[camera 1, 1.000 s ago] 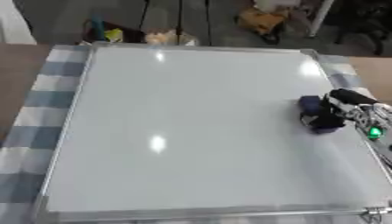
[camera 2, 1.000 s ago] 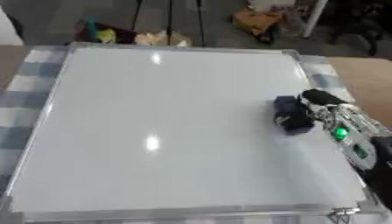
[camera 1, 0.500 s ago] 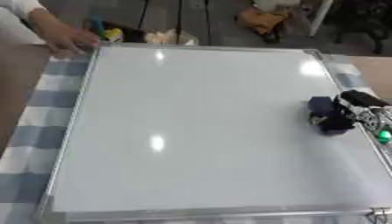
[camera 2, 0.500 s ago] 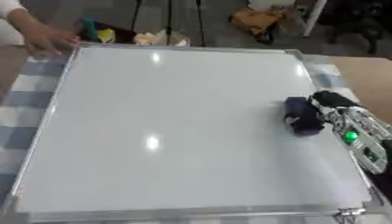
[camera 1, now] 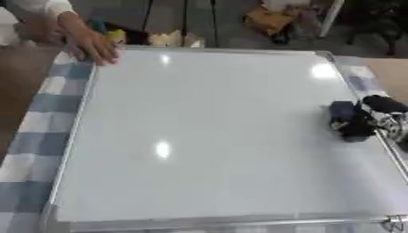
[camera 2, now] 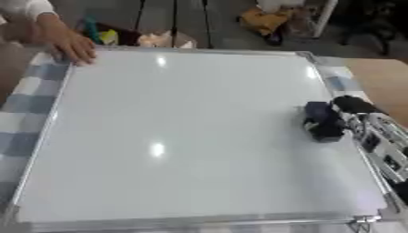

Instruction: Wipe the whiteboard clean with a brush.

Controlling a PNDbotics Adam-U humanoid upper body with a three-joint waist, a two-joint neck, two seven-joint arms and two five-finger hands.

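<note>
- At the right middle of the frame, the brush (camera 2: pixel 323 122) sits on the whiteboard (camera 2: pixel 183 132), close to its right rim, barely shifted from a second ago.
- Right hand (camera 2: pixel 360 119) has its fingers curled round the brush.
- Board surface looks clean, so wiping seems nearly done.
- Upper left, a person's hand (camera 1: pixel 89 44) has newly arrived on the board's corner.

The right hand (camera 2: pixel 354 119) is blurred against a dark brush (camera 2: pixel 320 121), its fingers indistinct, its arm cut off at the picture's right edge. A person's hand (camera 1: pixel 86 42) at the whiteboard's (camera 1: pixel 215 132) far left corner is also blurred.
</note>
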